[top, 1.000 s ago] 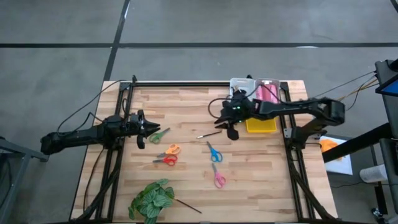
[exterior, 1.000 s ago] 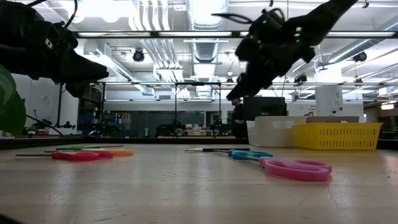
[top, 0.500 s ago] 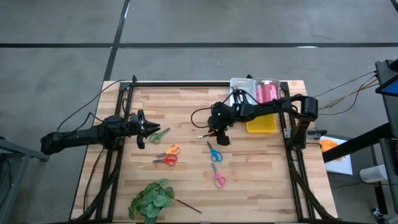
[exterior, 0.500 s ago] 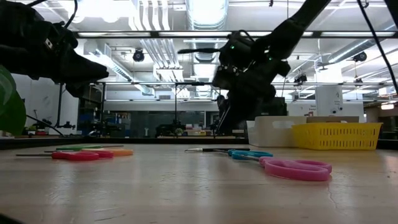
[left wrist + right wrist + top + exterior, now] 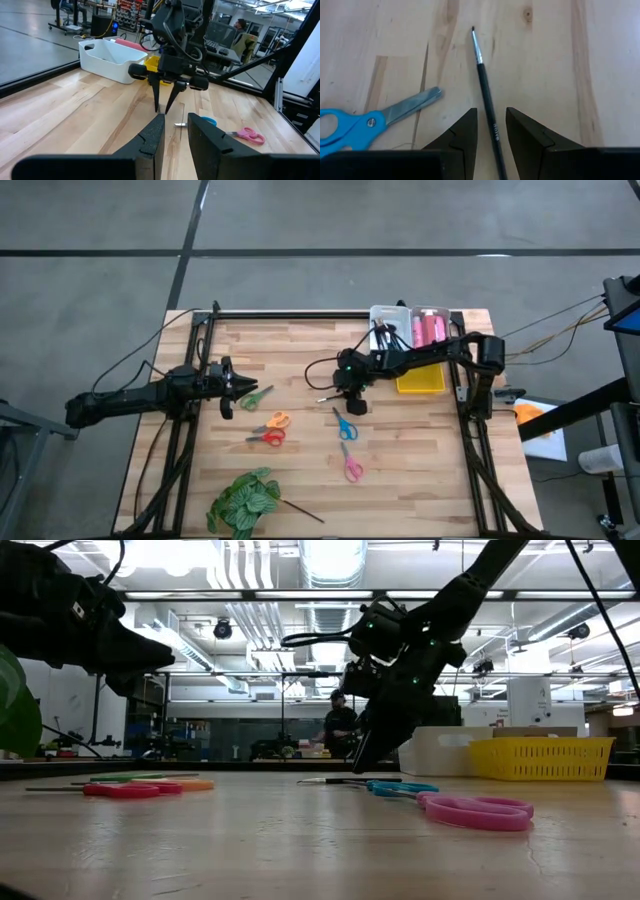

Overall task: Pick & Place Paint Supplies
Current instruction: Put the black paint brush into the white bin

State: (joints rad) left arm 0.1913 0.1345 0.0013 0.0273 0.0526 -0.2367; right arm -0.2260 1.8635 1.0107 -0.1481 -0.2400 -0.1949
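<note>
Item 1, far left: your left gripper [image 5: 243,384] hangs parked near the table's left edge, fingers a slot apart, nothing in them.

Item 2: green-handled small scissors [image 5: 256,396] lie just beside that gripper on the pale wooden slat table [image 5: 300,470]. Not yet collected.

Item 3: orange-handled scissors [image 5: 277,421] and red-handled scissors [image 5: 268,438], close together mid-left. Not yet collected.

Item 4: thin dark-handled paintbrush [image 5: 485,95], silver ferrule, lying flat near table centre. Your right gripper [image 5: 352,392] points down over it, fingers partly open and straddling the handle, not closed on it. Judged the piece now being picked.

Item 5: blue-handled scissors [image 5: 345,425] and pink-handled scissors [image 5: 352,469], right of centre. Not yet collected.

Item 6, far right: white plastic bin [image 5: 387,315] with pink tubes [image 5: 432,330] showing beside it, and a yellow mesh basket [image 5: 420,382]. Tubes appear already placed.

Judgement: the job looks to be in its early half; five scissors and at least this brush are left on the table for you.
</note>
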